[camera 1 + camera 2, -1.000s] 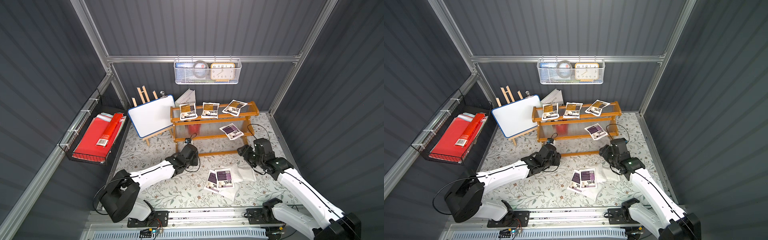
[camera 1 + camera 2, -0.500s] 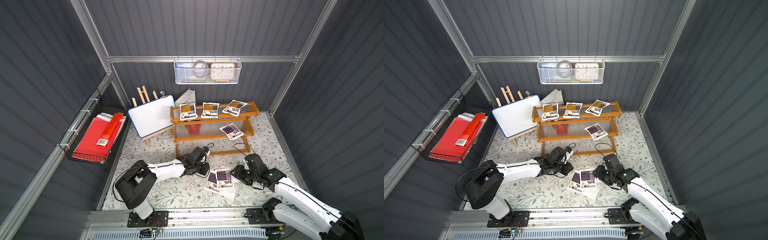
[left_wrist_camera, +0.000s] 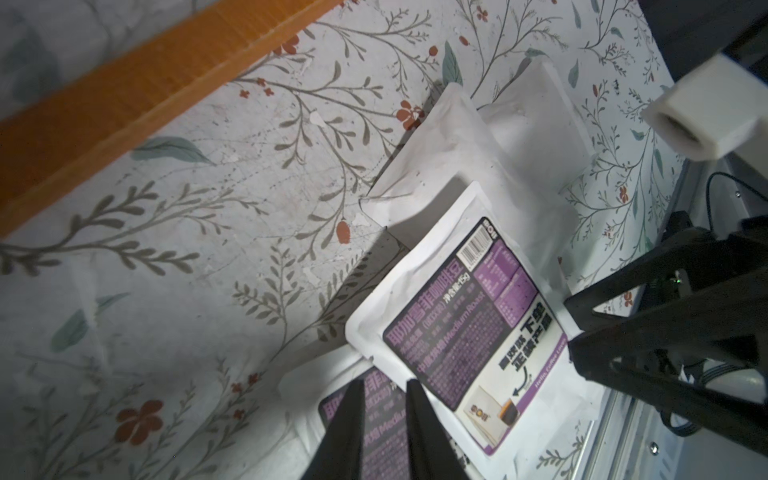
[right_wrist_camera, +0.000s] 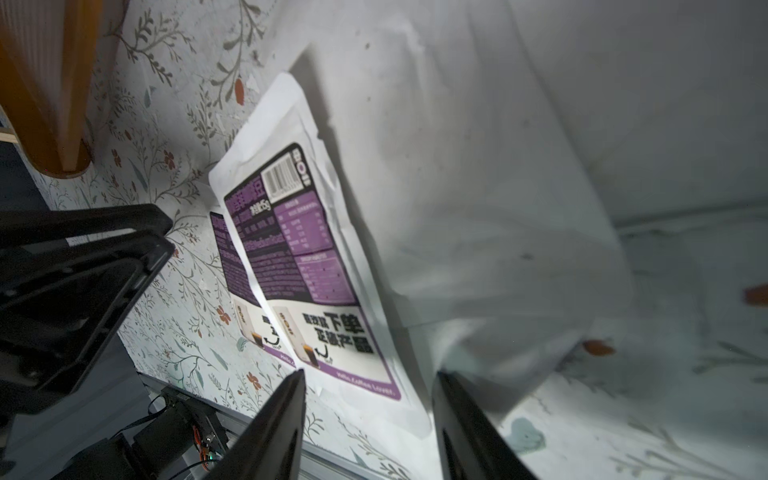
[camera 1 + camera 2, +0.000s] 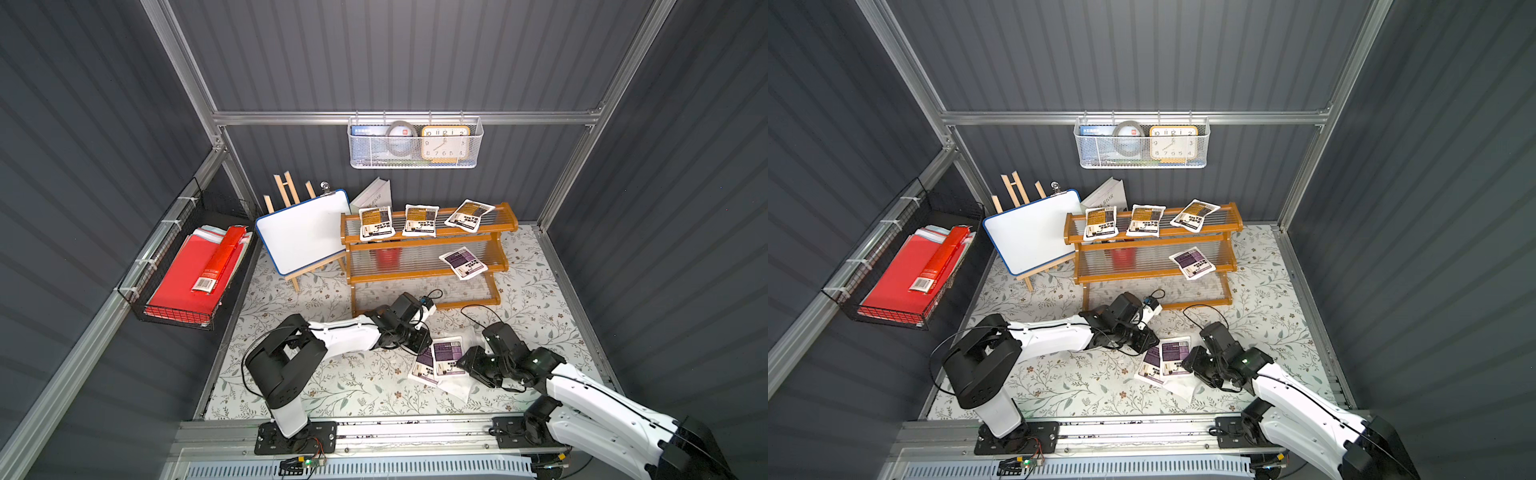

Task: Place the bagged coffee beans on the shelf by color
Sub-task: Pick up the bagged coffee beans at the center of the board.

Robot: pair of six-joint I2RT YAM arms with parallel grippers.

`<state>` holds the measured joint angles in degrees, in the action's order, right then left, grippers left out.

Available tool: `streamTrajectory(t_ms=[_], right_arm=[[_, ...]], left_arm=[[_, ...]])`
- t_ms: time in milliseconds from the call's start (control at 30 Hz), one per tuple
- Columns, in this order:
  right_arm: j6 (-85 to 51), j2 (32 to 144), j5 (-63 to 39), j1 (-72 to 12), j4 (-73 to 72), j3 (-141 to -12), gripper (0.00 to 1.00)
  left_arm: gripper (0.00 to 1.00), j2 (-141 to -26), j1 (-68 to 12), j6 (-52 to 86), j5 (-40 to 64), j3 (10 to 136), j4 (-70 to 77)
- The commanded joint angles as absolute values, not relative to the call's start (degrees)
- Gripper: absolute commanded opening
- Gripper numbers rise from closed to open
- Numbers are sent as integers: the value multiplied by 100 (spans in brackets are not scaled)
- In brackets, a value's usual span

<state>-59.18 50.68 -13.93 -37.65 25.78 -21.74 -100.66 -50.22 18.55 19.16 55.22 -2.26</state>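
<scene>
My left gripper [image 3: 384,384], jaws narrowly parted, has its tips on the left purple pouch [image 5: 424,368]; a grip cannot be confirmed. The right purple pouch [image 5: 448,356] overlaps it, lying on white-backed pouches [image 5: 457,386]. My right gripper [image 4: 370,376], jaws moderately apart, straddles that pile's right edge; hold likewise unclear. The shelf [image 5: 415,275] stands farther back.

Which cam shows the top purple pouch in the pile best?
Left wrist: the top purple pouch lies face-up and nearly whole in frame, its print sharp. Right wrist shows the same pouch at a steep slant, with the print foreshortened. In both top views it is small, and its label is only a purple block.
</scene>
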Motion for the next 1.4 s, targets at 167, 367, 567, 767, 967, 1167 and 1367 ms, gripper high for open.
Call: streamTrajectory(t_ms=[167, 367, 567, 767, 967, 1167, 1367], right_arm=[[-6233, 5115, -1418, -3849, 1965, -1951, 46], [-6579, 4950, -1399, -3919, 1259, -1794, 25], [-6477, 5000, -1399, -3931, 1116, -1881, 12], [-6216, 5355, -1415, -3929, 805, -2001, 13], [-5820, 5682, -1413, -3930, 838, -2391, 0], [-4617, 5388, -1239, -3920, 1640, -3286, 0], [-3840, 5295, -1030, -3829, 2121, -4299, 0]], left_arm=[[18, -10530, -5106, 1586, 2239, 5744, -431], [18, -10706, -5133, 1555, 2237, 5665, -440], [18, -10677, -5138, 1537, 2281, 5540, -334], [17, -10658, -5136, 1529, 2386, 5452, -240], [25, -10342, -5132, 1690, 1660, 5358, -325], [33, -8860, -4911, 2906, -1144, 5071, -594], [38, -7553, -4444, 4267, -2866, 4741, -1286]])
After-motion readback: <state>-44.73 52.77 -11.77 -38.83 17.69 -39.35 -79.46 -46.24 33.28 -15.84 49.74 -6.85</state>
